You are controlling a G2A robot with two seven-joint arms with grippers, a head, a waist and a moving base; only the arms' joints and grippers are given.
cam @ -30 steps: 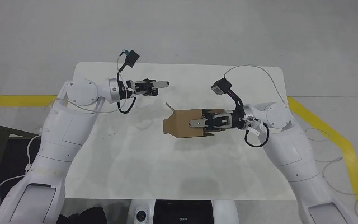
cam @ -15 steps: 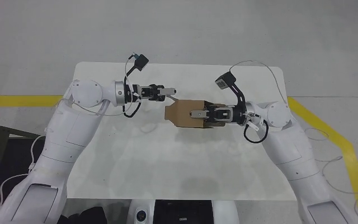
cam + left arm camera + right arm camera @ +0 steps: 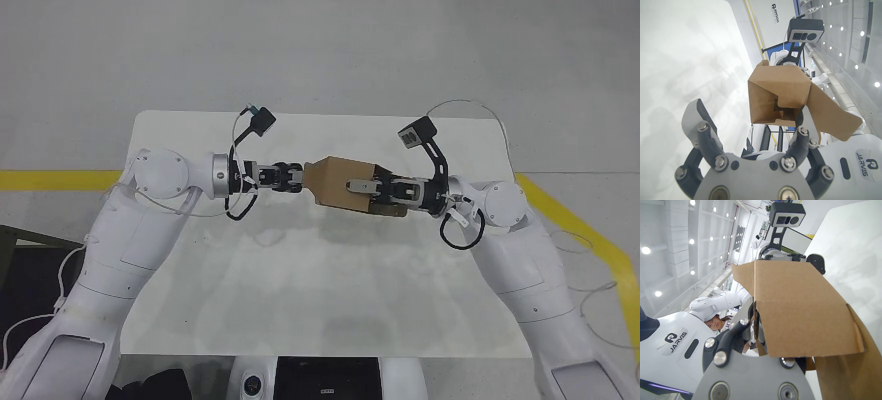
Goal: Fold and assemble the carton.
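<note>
Here the left pincer (image 3: 750, 108) spreads wide, one finger touching the carton (image 3: 778, 85); right pincer (image 3: 755, 323) pinches its wall.

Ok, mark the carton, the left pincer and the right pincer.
carton (image 3: 330, 176), top view, its upper panel.
left pincer (image 3: 298, 177), top view, between its fingertips.
right pincer (image 3: 352, 187), top view, between its fingertips.

A white bench (image 3: 300, 300) takes up the middle of the frame, standing on grey floor (image 3: 320, 50). One yellow line (image 3: 45, 180) crosses the left edge, and another (image 3: 565, 215) slants at right.
</note>
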